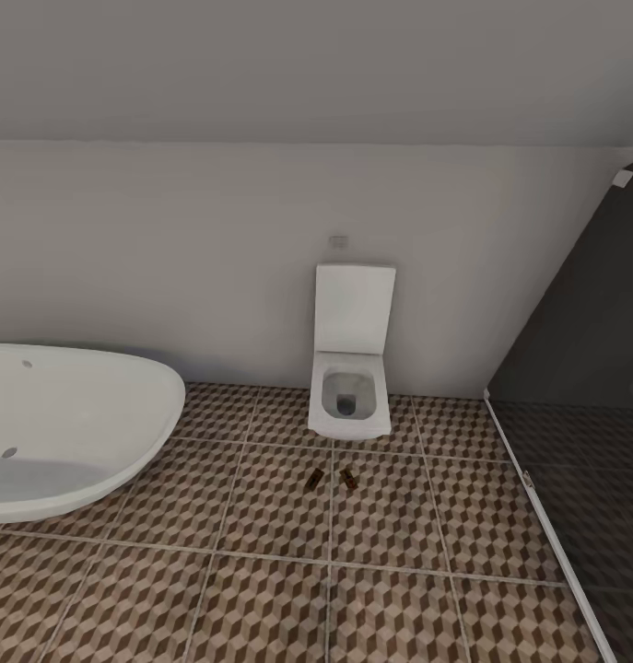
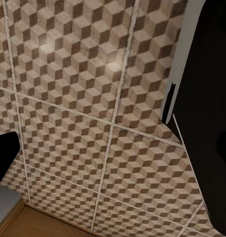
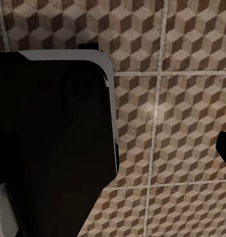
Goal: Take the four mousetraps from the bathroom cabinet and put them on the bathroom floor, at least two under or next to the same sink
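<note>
In the head view, two mousetraps are lying on the floor point(image 1: 261, 571), a surface of cube-patterned tiles with pale grout lines. The left trap point(image 1: 315, 478) and the right trap point(image 1: 348, 479) are sitting just beside each other, apart by a small gap, a little in front of the toilet point(image 1: 351, 391). The toilet is standing against the pale wall point(image 1: 169, 249) with its lid raised. A white tub point(image 1: 67, 424) is occupying the left side, well apart from the traps. A dark glass panel point(image 1: 583, 387) is running along the right side, edged by a white strip at the floor.

In the left wrist view, the camera is looking down at the tiles point(image 2: 83, 98). A large black and grey body point(image 2: 207, 123) is covering one side, and a small black part point(image 2: 3, 158) is poking in at the opposite edge. A strip of brown wood point(image 2: 39, 222) is showing in one corner. Whether the left gripper is open or closed cannot be told.

In the right wrist view, the tiles point(image 3: 182, 123) are showing again, beside a big black body with a pale rim point(image 3: 54, 148). A small black tip point(image 3: 225, 148) is entering at the far edge. The right gripper's state cannot be told either.
</note>
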Robot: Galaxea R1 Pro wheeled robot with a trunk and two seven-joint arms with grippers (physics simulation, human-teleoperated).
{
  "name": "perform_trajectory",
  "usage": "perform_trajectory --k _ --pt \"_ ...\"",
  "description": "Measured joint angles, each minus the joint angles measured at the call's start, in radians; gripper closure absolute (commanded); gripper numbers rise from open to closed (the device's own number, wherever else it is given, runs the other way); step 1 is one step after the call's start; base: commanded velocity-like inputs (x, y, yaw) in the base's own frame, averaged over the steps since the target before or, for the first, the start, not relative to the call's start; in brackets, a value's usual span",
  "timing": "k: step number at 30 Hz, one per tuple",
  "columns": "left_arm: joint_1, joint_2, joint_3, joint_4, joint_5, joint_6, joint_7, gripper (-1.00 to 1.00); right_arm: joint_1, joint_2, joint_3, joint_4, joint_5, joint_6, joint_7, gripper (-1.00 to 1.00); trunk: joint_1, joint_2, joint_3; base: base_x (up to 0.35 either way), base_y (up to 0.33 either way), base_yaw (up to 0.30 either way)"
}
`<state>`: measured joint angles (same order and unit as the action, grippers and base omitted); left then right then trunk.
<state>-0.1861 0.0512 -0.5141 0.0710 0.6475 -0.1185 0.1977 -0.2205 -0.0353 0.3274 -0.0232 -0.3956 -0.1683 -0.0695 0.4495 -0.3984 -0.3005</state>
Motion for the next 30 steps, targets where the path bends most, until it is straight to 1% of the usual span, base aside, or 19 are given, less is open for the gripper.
perform_trajectory --k 30 --pt "0.000 0.000 0.000 0.000 0.000 0.000 0.000 -1.00 0.000 0.000 0.000 -0.001 0.000 0.000 0.000 -1.00 0.000 0.000 0.000 0.000 0.000 0.000"
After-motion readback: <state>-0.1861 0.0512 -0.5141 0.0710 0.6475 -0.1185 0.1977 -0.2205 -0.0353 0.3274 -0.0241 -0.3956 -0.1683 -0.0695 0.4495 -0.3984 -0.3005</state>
